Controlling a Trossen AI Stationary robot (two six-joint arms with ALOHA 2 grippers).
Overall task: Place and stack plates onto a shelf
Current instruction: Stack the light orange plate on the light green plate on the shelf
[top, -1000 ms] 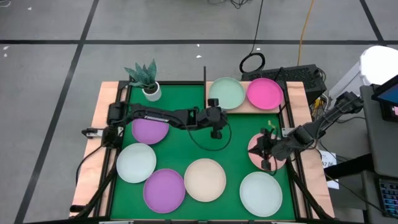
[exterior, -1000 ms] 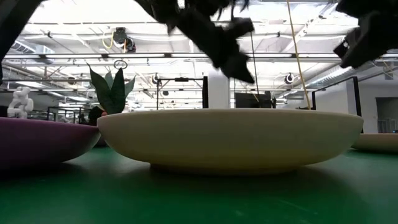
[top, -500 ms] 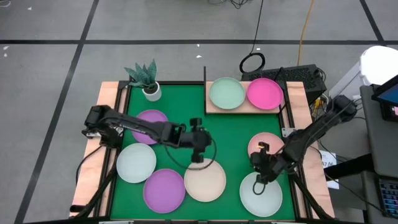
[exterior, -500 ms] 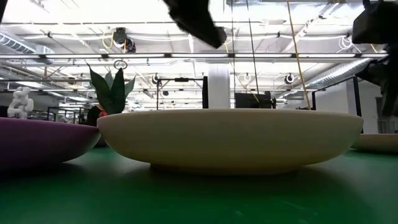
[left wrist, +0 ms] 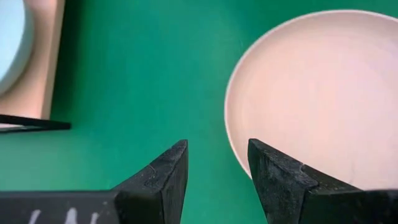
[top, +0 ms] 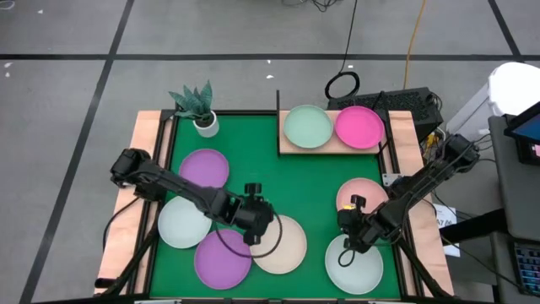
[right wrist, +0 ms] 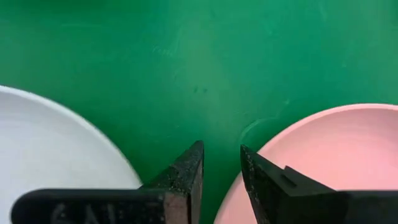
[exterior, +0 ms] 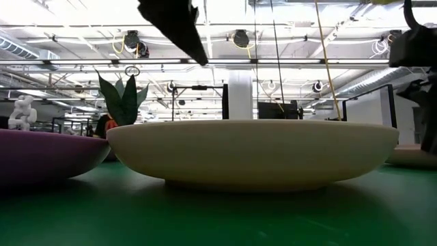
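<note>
Two plates lie on the light-wood shelf (top: 330, 145) at the far right: pale mint (top: 307, 127) and hot pink (top: 359, 125). A thin black post (top: 278, 103) stands at the shelf's corner. On the green mat lie two purple plates (top: 203, 168) (top: 223, 257), a pale plate (top: 184, 221), the cream plate (top: 283, 245) (left wrist: 311, 93), the salmon plate (top: 361, 196) (right wrist: 336, 155) and a whitish plate (top: 354, 263) (right wrist: 56, 143). My left gripper (top: 251, 225) (left wrist: 217, 163) is open above the cream plate's left rim. My right gripper (top: 354, 228) (right wrist: 221, 163) is narrowly open over bare mat between the salmon and whitish plates.
A small white pot with a plant (top: 205, 123) stands at the mat's far left corner. Wooden strips (top: 137, 181) edge the mat on both sides. Bare mat (top: 295, 181) shows in the middle, in front of the shelf. Cables and equipment lie beyond the table's right side.
My left gripper has swung from beside the shelf toward the near edge and leftward, ending over the cream plate's left rim. My right gripper has moved off the salmon plate toward the near edge, stopping between the salmon and whitish plates. No plate has moved.
</note>
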